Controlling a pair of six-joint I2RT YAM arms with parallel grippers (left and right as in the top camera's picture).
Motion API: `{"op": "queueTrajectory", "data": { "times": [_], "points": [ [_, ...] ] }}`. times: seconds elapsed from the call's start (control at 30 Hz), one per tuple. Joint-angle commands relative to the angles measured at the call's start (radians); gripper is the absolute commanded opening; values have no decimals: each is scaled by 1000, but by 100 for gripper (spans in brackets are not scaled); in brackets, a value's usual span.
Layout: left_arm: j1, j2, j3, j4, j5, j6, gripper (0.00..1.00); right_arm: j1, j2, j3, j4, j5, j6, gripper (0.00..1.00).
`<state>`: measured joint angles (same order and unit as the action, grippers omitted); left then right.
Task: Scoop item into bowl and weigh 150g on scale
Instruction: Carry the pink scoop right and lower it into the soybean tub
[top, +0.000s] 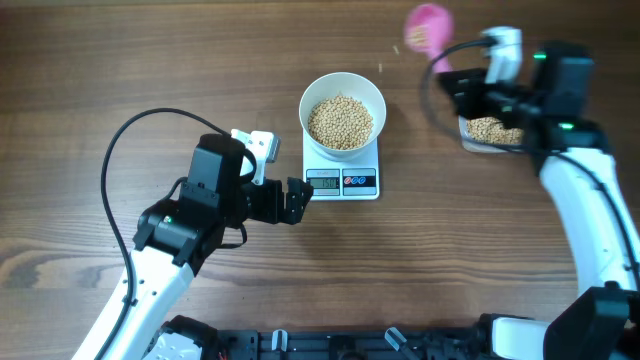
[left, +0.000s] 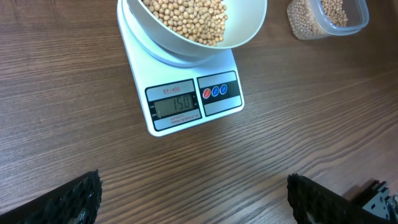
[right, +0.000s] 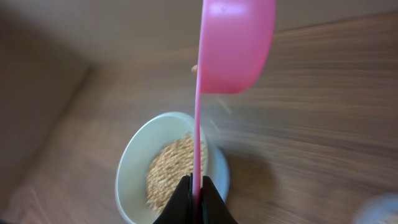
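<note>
The white bowl (top: 343, 113) stands on the scale (top: 342, 182), heaped with tan beans (top: 340, 121). In the left wrist view the scale (left: 186, 99) has a grey display whose digits look like 150, with the bowl (left: 249, 25) and beans (left: 186, 15) above it. My left gripper (top: 297, 200) hangs open and empty just front-left of the scale, its fingers (left: 74, 199) spread wide. My right gripper (right: 196, 199) is shut on the thin handle of a pink scoop (right: 239, 43), raised right of the bowl (right: 134, 168). The scoop (top: 429, 28) is blurred in the overhead view.
A clear plastic tub (top: 490, 130) holding more beans sits at the right under my right arm, and shows at the top right of the left wrist view (left: 326, 15). A black cable (top: 120, 160) loops left of my left arm.
</note>
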<state>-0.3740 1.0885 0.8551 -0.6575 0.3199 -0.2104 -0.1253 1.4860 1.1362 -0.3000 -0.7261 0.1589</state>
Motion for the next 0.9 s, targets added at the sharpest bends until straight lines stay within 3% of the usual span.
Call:
{"op": "queueTrajectory", "data": {
  "times": [0.0, 0.17, 0.37, 0.7, 0.87],
  "points": [
    [-4, 0, -4, 3, 4, 16, 100, -147, -39, 23, -2, -171, 97, 4],
    [-4, 0, -4, 3, 4, 16, 100, -318, -39, 23, -4, -276, 179, 4],
    [-4, 0, -4, 3, 4, 16, 100, -385, -39, 23, -108, -277, 213, 4],
    [-4, 0, -4, 3, 4, 16, 100, -387, -39, 23, -291, -114, 142, 4],
    [-4, 0, -4, 3, 4, 16, 100, -387, -39, 23, -415, 19, 6, 4]
  ]
}}
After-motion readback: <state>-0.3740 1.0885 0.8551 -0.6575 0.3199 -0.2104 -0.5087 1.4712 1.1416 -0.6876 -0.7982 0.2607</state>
